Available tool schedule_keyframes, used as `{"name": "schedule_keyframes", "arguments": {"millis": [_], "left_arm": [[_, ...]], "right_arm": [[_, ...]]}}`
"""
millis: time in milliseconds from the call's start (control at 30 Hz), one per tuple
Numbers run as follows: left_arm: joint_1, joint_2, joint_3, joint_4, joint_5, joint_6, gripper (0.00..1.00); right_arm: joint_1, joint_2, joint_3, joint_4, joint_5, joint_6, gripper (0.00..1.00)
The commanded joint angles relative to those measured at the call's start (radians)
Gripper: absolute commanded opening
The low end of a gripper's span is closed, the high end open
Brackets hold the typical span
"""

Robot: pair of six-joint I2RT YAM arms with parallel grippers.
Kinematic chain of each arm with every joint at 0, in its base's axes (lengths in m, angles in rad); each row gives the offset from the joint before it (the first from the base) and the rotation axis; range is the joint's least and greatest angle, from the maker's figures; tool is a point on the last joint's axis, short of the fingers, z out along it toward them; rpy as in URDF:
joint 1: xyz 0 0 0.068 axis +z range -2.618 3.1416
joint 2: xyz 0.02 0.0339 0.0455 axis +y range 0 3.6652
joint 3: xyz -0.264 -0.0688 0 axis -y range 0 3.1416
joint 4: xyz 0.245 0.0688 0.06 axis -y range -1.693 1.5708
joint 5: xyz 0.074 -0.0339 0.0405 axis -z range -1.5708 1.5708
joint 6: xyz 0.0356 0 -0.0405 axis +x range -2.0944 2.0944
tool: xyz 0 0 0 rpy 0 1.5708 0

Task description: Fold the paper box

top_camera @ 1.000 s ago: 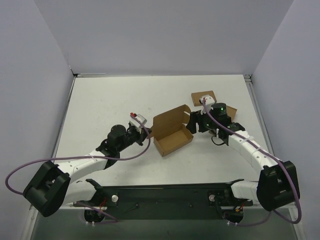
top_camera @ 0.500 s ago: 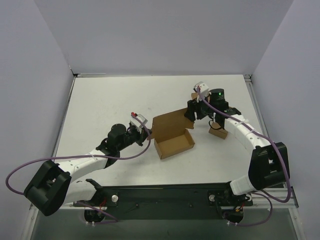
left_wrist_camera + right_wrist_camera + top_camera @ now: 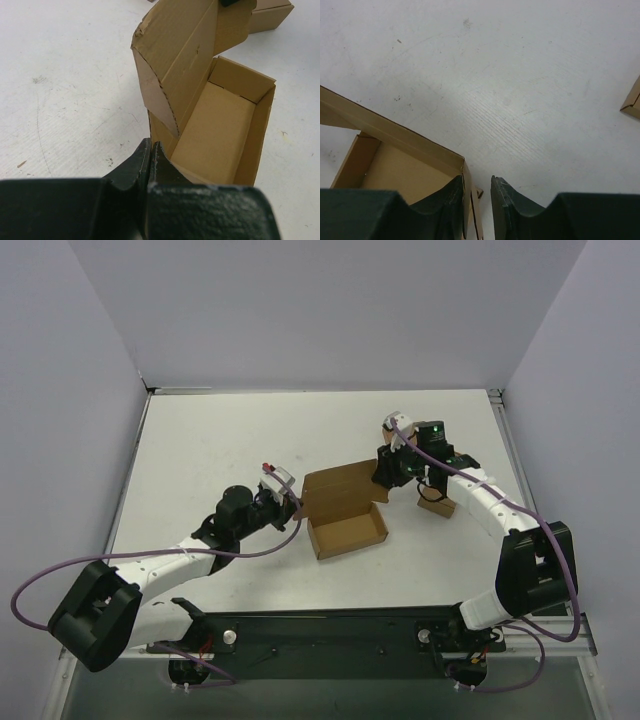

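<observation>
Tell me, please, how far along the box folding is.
Done: the paper box is a walled tray. In hand: the left gripper, shut, sits at its corner while the right gripper, jaws slightly apart, brackets a corner of the raised lid. Left: closing and tucking the lid.

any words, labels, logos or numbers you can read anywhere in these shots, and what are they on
None: no text can be read in any view.
paper box: plain brown cardboard, no print inside or out.
small brown box: plain on the sides that show.
green light: just a lit dot, no sign or number.
</observation>
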Motion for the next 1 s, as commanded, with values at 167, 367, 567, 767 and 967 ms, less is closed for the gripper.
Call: {"name": "schedule_keyframes", "arguments": {"millis": [167,367,567,767,967], "left_arm": [[0.003,0.023,0.085,-0.067,-0.038,0.003,0.00],[-0.015,0.098,0.234,-0.122,-0.171,-0.022,0.00],[-0.075,0.215,0.374,-0.147,-0.394,-0.052,0.00],[-0.122,0.299,0.414,-0.090,-0.463,-0.141,0.00],[-0.200,0.358,0.356,0.037,-0.553,-0.212,0.00]], "right_arm": [[0.042,-0.007,-0.011,-0.036,0.031,0.006,0.08],[0.242,-0.082,-0.103,0.130,0.451,0.158,0.00],[0.384,-0.106,-0.162,0.321,0.940,0.368,0.00],[0.519,-0.057,-0.182,0.471,1.220,0.369,0.00],[0.586,-0.010,-0.208,0.560,1.309,0.450,0.00]]}}
